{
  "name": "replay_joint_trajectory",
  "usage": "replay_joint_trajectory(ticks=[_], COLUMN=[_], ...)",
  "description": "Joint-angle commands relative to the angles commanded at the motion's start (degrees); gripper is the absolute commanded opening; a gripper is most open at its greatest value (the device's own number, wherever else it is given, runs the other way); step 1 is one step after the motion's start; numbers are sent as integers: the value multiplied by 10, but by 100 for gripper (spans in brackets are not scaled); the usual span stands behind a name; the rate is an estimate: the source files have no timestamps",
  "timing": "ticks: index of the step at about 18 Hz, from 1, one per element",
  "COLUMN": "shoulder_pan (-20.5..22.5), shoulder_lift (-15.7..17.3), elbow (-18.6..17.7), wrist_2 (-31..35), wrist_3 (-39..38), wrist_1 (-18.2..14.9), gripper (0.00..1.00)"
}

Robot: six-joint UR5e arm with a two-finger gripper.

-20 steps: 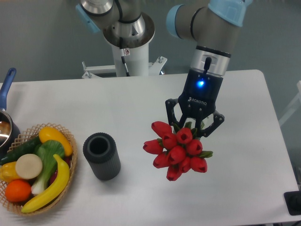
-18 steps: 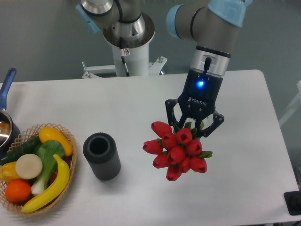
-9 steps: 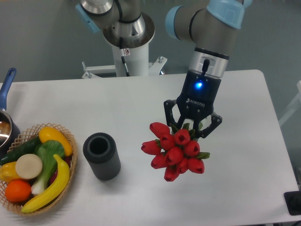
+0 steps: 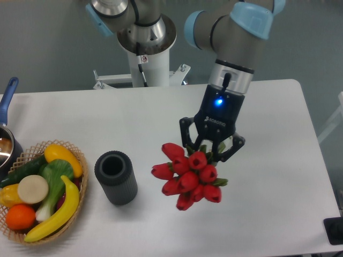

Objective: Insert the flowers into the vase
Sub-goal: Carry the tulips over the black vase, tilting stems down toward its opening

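Because the camera looks down from the front, we see first the woven basket (image 4: 21, 160) at the near left, cut by the left edge, with a banana (image 4: 58, 210), an orange (image 4: 20, 216) and other fruit and vegetables inside. Just to its right the vase (image 4: 116, 177) stands upright on the white table (image 4: 278, 203), its round mouth open and dark, so we cannot see its bottom. To the right of the vase, apart from it, the flowers (image 4: 187, 175) hang with red heads toward us. Their stems are hidden behind the heads. The gripper (image 4: 210, 148) pinches the bunch from above, its black fingers (image 4: 185, 136) partly covered by the tulips. At the far left a pot (image 4: 6, 144) with blue handle is cut off.
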Motion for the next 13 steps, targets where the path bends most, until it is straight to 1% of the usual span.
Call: replay_joint_trajectory(ticks=[3,6,9,13], shoulder_pan=[-8,-7,-5,-7], shoulder_lift=[5,11,12,12], elbow=[-3,-12,-19,-24], wrist_2=[-30,-92,-164,-228], wrist_3=[-1,1,27,29], wrist_1=[6,8,8,8], gripper=[37,37,37,37])
